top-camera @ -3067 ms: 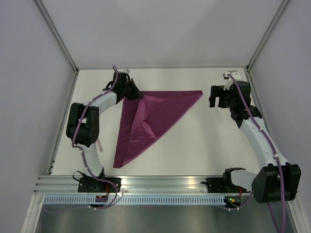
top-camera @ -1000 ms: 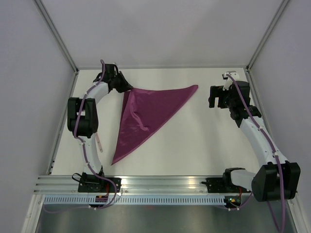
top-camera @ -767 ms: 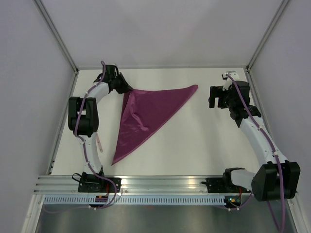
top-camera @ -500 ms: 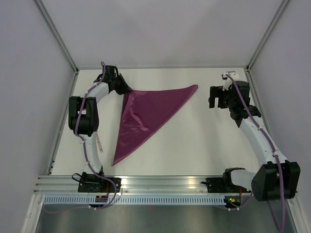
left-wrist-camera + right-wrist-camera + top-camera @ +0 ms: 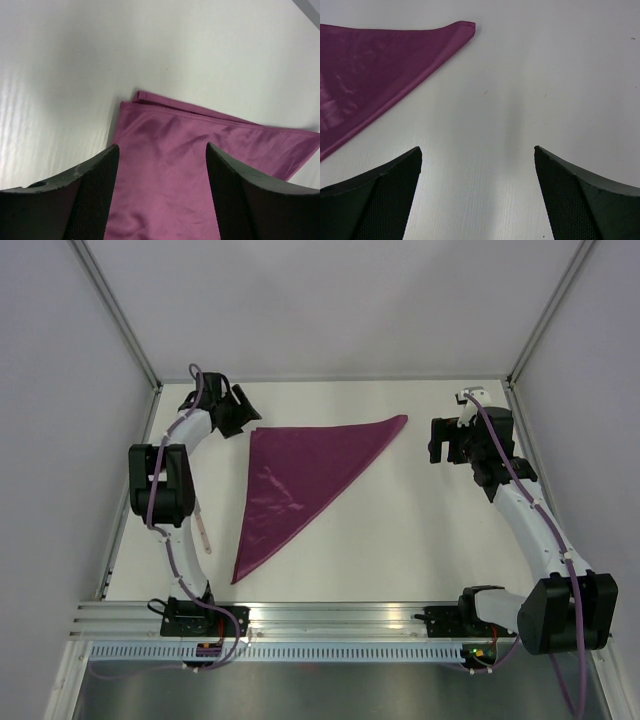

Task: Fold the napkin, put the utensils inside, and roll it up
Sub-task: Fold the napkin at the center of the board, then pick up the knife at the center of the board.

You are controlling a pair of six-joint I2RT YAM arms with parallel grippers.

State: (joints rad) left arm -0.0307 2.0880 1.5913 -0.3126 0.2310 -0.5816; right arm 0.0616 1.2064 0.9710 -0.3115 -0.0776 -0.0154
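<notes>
The plum-purple napkin (image 5: 300, 465) lies flat on the white table, folded into a triangle with one tip at the far right and one near the front. My left gripper (image 5: 238, 418) hovers open just left of the napkin's far-left corner. In the left wrist view that hemmed double corner of the napkin (image 5: 190, 175) lies below and between the spread jaws of the left gripper (image 5: 162, 147), untouched. My right gripper (image 5: 440, 445) stands open to the right of the right tip. The right wrist view shows the napkin (image 5: 365, 70) at the upper left, with bare table under the right gripper (image 5: 477, 148). A slim pale utensil (image 5: 204, 535) lies beside the left arm.
Grey walls and metal frame posts (image 5: 125, 335) close in the table on three sides. An aluminium rail (image 5: 330, 615) with both arm bases runs along the near edge. The left arm's elbow (image 5: 150, 490) stands close to the left wall.
The left gripper has opened, let go of the napkin's far-left corner and drawn back to the left. The corner now lies flat. The right arm has not moved.
</notes>
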